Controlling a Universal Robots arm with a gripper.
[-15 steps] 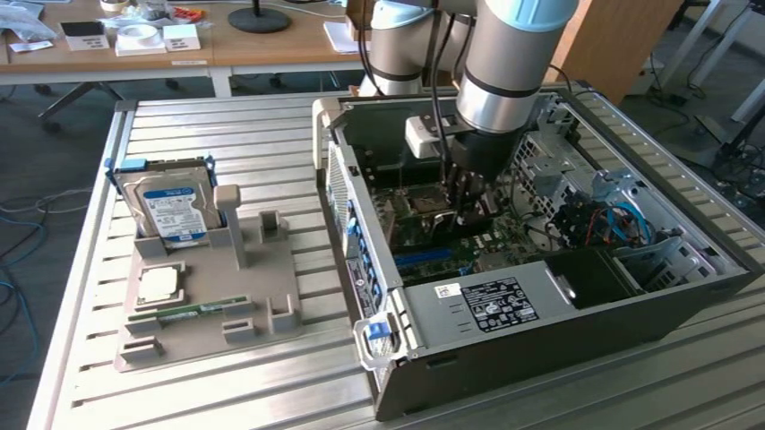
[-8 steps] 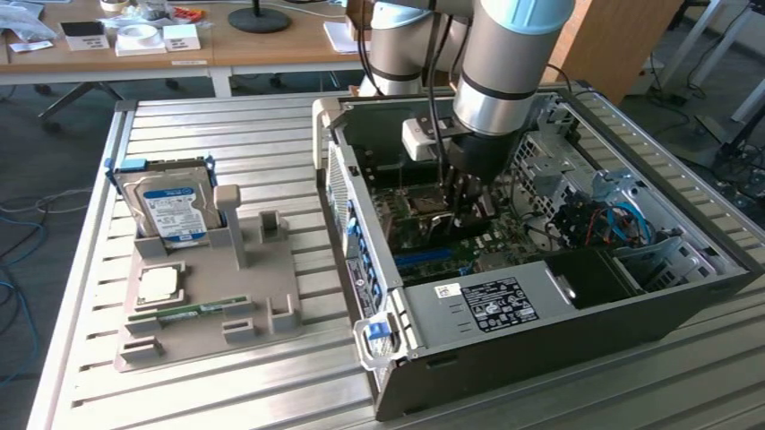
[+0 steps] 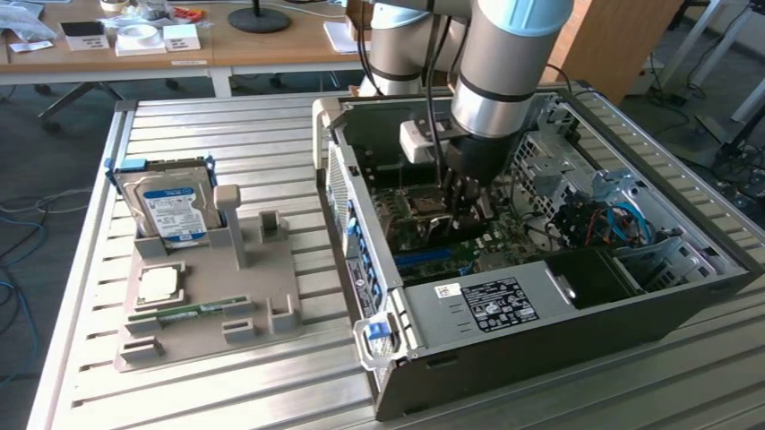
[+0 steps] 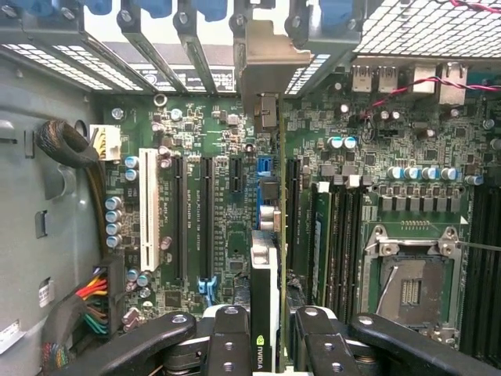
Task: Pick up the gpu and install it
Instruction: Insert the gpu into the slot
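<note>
claw (image 4: 266, 338): clamped on the top edge of the graphics card (image 4: 264, 262) | card: upright, edge-on over the board (image 4: 227, 235) inside the computer case (image 3: 538, 313); bracket (image 4: 270, 59) at the rear openings | step, as I judge: seating; needs card square to slot, straight even push

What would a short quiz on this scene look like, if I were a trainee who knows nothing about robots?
1. Where does the hard drive stand?
2. What do the jaws grip? A) a memory stick B) the gpu C) a cable
3. True or false: the computer case lies open on the table.

Key:
1. In the grey holder beside the case, outside it.
2. B
3. True
</note>
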